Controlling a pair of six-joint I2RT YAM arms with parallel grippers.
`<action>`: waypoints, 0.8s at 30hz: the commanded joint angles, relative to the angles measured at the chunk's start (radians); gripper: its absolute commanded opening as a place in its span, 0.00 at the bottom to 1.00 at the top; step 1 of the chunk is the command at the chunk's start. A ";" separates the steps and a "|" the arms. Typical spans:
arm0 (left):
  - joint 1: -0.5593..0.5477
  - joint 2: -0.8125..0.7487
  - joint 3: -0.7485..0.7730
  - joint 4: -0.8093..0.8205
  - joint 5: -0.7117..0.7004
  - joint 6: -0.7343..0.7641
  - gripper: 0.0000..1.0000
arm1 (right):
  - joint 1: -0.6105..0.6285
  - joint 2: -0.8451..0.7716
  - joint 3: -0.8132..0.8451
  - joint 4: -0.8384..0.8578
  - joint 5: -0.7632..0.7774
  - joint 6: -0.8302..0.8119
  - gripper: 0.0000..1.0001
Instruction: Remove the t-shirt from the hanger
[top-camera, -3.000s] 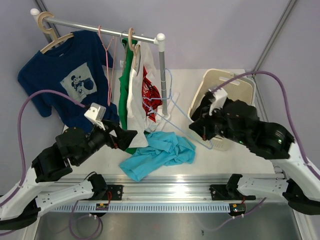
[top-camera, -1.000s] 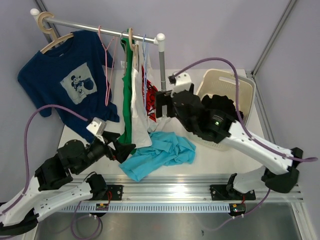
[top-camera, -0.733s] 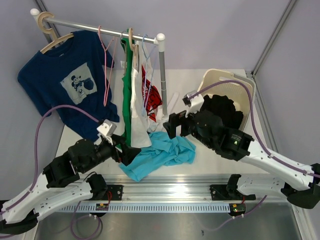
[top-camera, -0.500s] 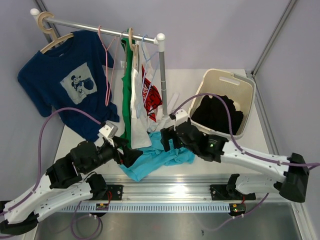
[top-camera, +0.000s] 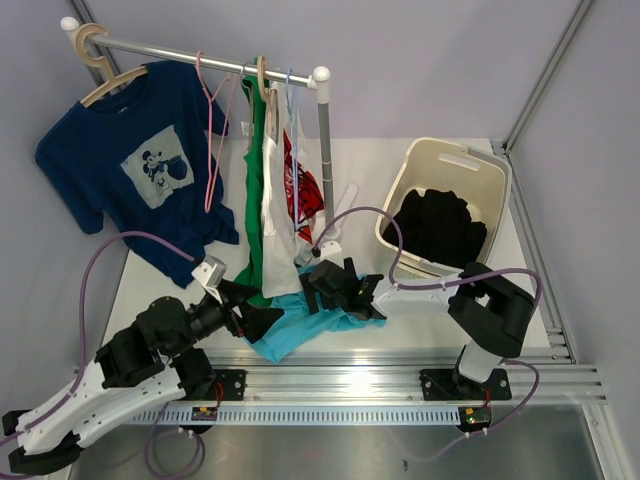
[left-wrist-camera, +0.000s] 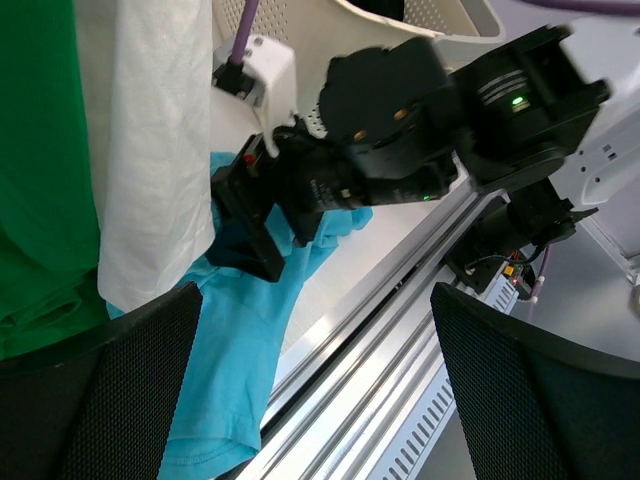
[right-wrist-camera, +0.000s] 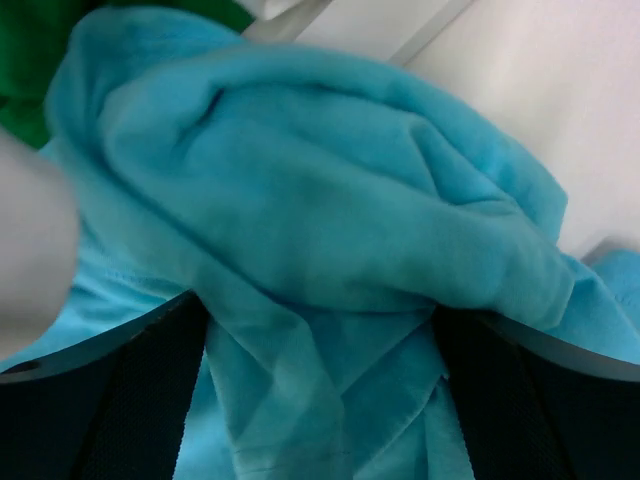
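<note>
The teal t-shirt (top-camera: 283, 338) lies crumpled on the worktop (top-camera: 360, 170) below the rail (top-camera: 200, 58), just in front of the hanging green shirt (top-camera: 254, 180). The right gripper (top-camera: 318, 290) is pressed down into it, jaws spread with a fold of cloth bunched between them. The left gripper (top-camera: 262, 318) hovers beside the shirt's near edge, jaws wide apart and holding nothing.
</note>
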 joint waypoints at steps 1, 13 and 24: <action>-0.004 -0.036 -0.017 0.071 0.016 -0.025 0.99 | 0.006 0.051 -0.001 0.098 0.023 0.083 0.93; -0.004 -0.042 -0.019 0.071 0.006 -0.023 0.99 | 0.023 -0.063 -0.068 -0.034 0.085 0.123 0.00; -0.004 -0.068 -0.027 0.072 -0.006 -0.031 0.99 | 0.024 -0.672 0.230 -0.459 0.166 0.038 0.00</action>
